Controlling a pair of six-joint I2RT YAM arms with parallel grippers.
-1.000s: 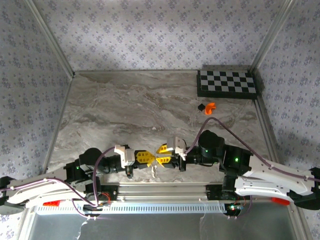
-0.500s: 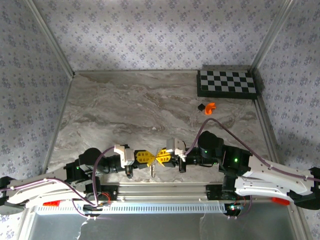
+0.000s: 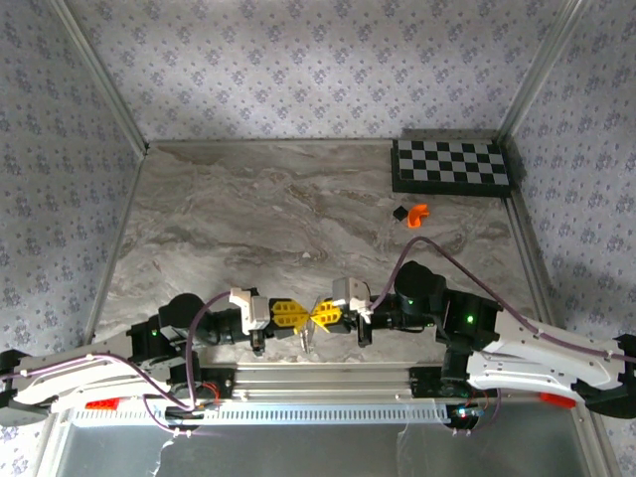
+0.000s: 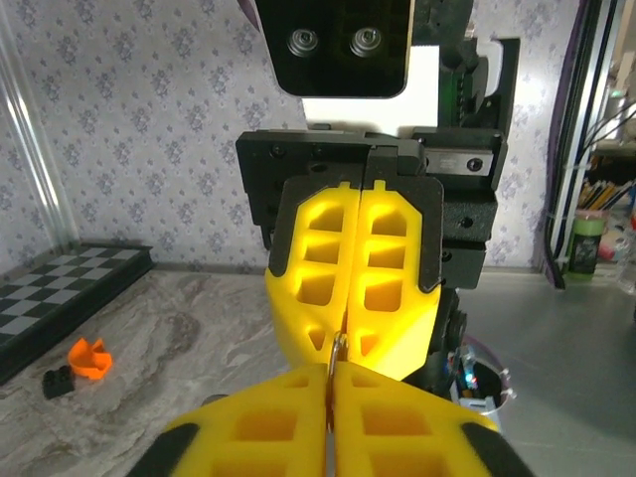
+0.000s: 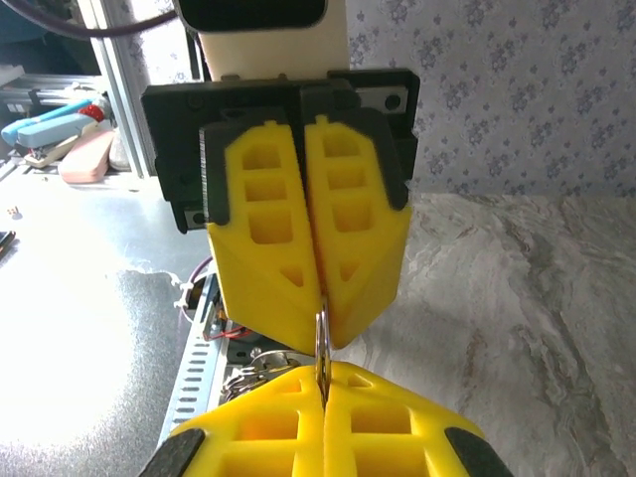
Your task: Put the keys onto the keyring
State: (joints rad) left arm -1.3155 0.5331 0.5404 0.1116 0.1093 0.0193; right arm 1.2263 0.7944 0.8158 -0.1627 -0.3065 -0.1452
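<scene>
Both grippers meet tip to tip well above the table's near edge. The keyring (image 5: 321,339), a thin silver loop seen edge-on, stands upright between them. My left gripper (image 3: 301,315) is shut on the ring's left side, with only a hairline slit between its yellow pads (image 4: 388,422). From the right, my right gripper (image 3: 316,316) is shut on the ring's other side. A cluster of silvery keys (image 5: 253,370) hangs from the ring beneath the fingers, seen in the top view as a small silvery bit (image 3: 306,338) over the marble.
Far right on the marble table lie a small orange piece (image 3: 417,213) and a black piece (image 3: 400,212), in front of a checkerboard (image 3: 452,166). An aluminium rail (image 3: 328,378) runs along the near edge under the grippers. Patterned walls close in three sides.
The right gripper has barely moved but has shut its fingers on the ring held by the left gripper. The hanging keys have swung a little.
</scene>
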